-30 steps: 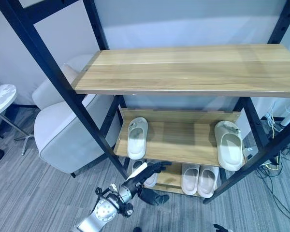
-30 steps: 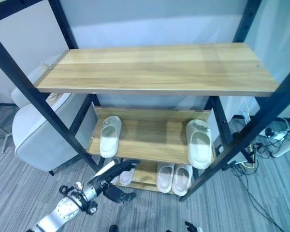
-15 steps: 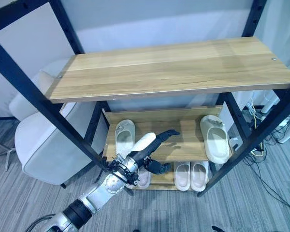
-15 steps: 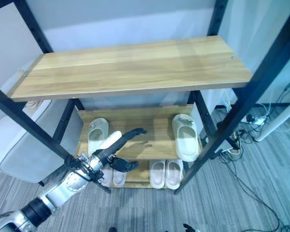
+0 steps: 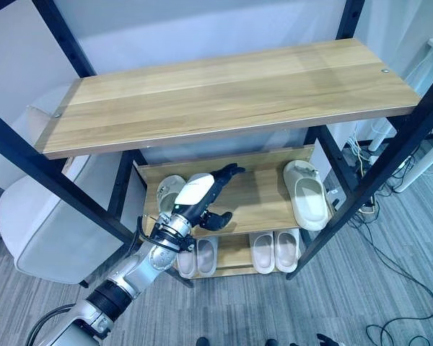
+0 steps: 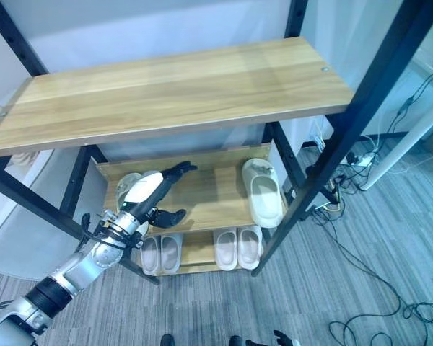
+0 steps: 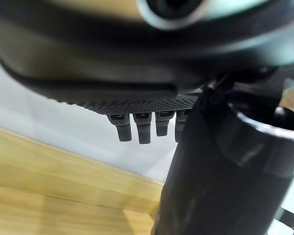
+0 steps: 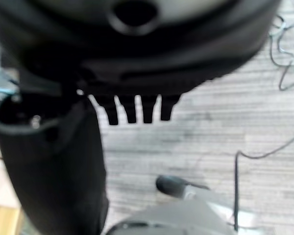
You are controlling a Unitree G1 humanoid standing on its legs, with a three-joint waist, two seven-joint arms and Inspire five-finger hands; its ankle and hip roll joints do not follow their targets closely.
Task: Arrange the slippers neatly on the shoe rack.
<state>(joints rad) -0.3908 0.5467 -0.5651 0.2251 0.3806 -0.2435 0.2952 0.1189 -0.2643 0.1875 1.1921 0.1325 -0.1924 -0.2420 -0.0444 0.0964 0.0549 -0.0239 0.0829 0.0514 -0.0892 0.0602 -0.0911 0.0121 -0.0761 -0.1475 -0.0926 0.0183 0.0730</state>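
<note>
Left eye view: we see left hand (image 5: 202, 196) fingers extended, empty, left slipper (image 5: 170, 193) just behind them; a sideways sweep risks knocking it. Right hand (image 8: 137, 63) fingers straight.

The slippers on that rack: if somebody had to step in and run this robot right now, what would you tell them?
Left hand: open, fingers straight, reaching over the middle shelf just beside the left slipper, holding nothing.
Right hand: open, idle, hanging over the carpet.
Slippers: on the middle shelf one lies at the left end and another at the right end, far apart. The bottom shelf holds two pairs, each side by side: one on the left, one on the right.
Done: the bottom pairs look tidy.
Left: probably bring the two middle-shelf slippers together as a pair.
</note>
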